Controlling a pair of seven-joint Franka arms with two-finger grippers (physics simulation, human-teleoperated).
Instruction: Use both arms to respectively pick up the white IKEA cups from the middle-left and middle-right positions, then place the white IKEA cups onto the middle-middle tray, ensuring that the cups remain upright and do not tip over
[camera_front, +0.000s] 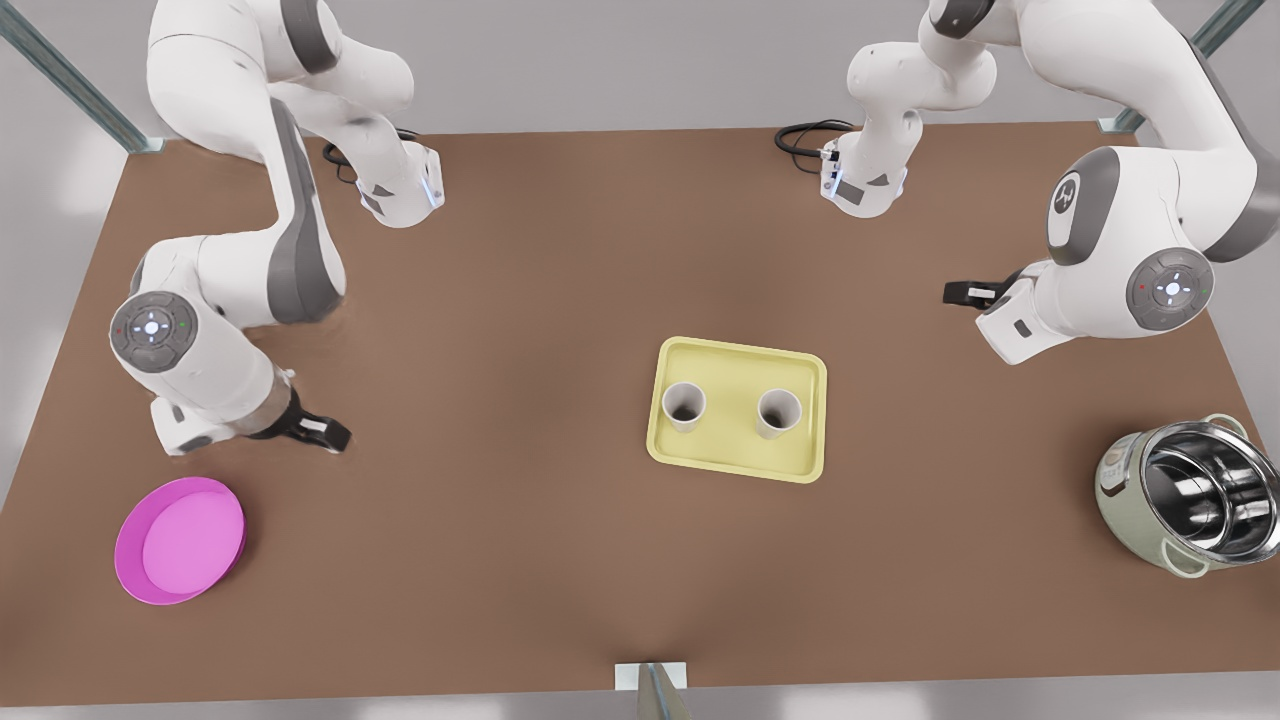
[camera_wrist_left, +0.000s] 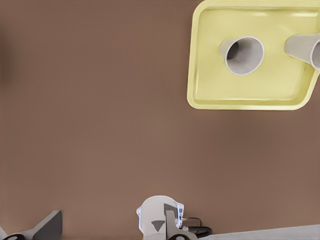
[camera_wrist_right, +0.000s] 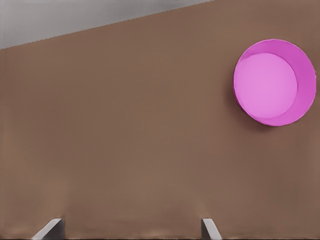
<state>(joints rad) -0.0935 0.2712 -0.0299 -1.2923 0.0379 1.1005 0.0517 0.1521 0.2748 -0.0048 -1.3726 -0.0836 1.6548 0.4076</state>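
— How do the right gripper's (camera_wrist_right: 130, 229) fingers (camera_wrist_right: 50, 229) stand?
— Spread wide, holding nothing. One round, smooth magenta plate (camera_wrist_right: 274, 82) lies near them on the matte brown table (camera_front: 500, 300).
— And the left gripper (camera_front: 962, 293)?
— Open or closed, I cannot tell.
— The cups?
— Two tapered off-white cups (camera_front: 684, 405) (camera_front: 778, 412) stand upright on the flat yellow tray (camera_front: 735, 445), well apart from both grippers. One shiny steel pot (camera_front: 1190, 495) sits apart from the left gripper.

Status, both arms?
Left gripper open, right gripper open, both clear of tray. Cups upright on it, apart. Nothing in the way.
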